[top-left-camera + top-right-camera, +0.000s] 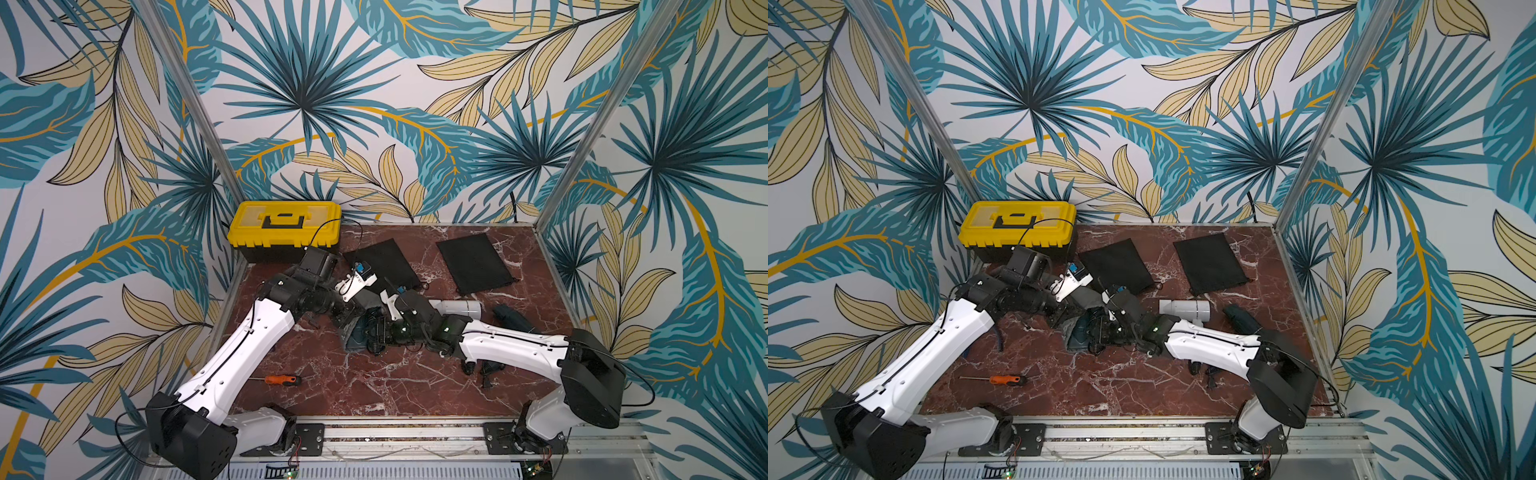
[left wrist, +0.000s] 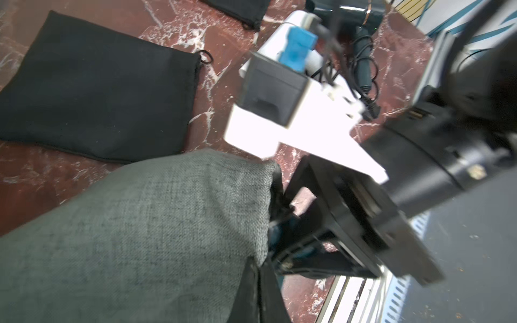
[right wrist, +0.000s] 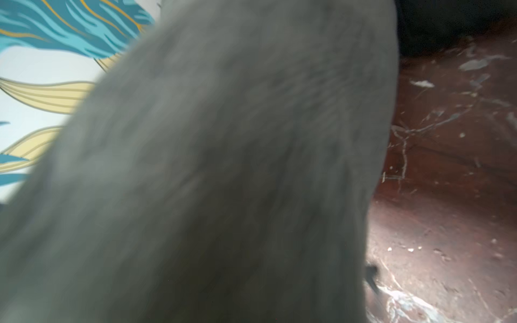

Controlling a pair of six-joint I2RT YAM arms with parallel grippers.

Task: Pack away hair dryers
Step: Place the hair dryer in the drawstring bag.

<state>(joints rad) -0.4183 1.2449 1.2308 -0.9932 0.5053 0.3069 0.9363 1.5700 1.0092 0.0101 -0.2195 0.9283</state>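
Stuffing a teal hair dryer (image 1: 1080, 336) into the grey pouch (image 2: 156, 223): the left gripper (image 2: 257, 293) is pinching the pouch tight. I cannot tell what the right gripper (image 2: 282, 237) is holding. Next it needs pushing deeper.

No legible text, brand, number or sign in any view. Small pale sticker (image 2: 475, 171) on black arm housing (image 2: 430, 156), left wrist view: blurred, unreadable.

Top views sharp, evenly lit; wrist views blurred; white bracket (image 2: 293, 131) overexposed.
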